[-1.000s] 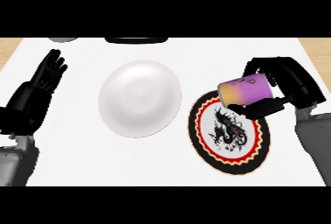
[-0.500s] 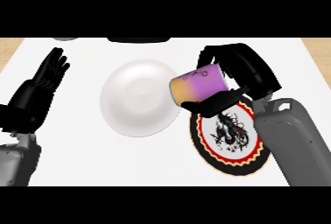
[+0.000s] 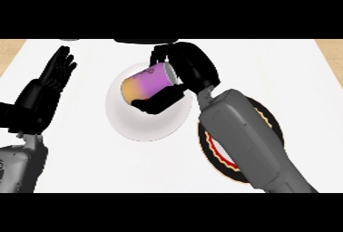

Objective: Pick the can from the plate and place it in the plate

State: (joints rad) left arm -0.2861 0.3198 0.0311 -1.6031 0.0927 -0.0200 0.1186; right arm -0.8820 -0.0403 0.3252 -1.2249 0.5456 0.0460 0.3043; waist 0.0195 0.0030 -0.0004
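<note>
Purple at one end and orange at the other, the can (image 3: 149, 84) is held tilted on its side above the plain white plate (image 3: 137, 128), its pale lid end turned up and to the right. The right hand (image 3: 188, 68) has its black fingers curled over the lid end and along the top of the can, while the thumb (image 3: 157, 103) wraps under the orange end, so the can is pinched between them. Whether the can touches the white plate's surface cannot be told from this steep angle; it shows against the plate's upper middle. The right forearm (image 3: 244, 140), grey and broad, runs from the lower right up to the hand and covers most of the patterned plate (image 3: 271, 129), of which only a dark rim with a red and cream band shows on either side of the arm. That patterned plate lies just beside the white one, to its right. The left hand (image 3: 50, 84) shows near the left edge of the view, fingers straight and pointing up, holding nothing, well apart from both plates. Both plates rest on the white counter top (image 3: 87, 167), and a strip of wood tone (image 3: 10, 47) shows past the counter at the top left corner.
</note>
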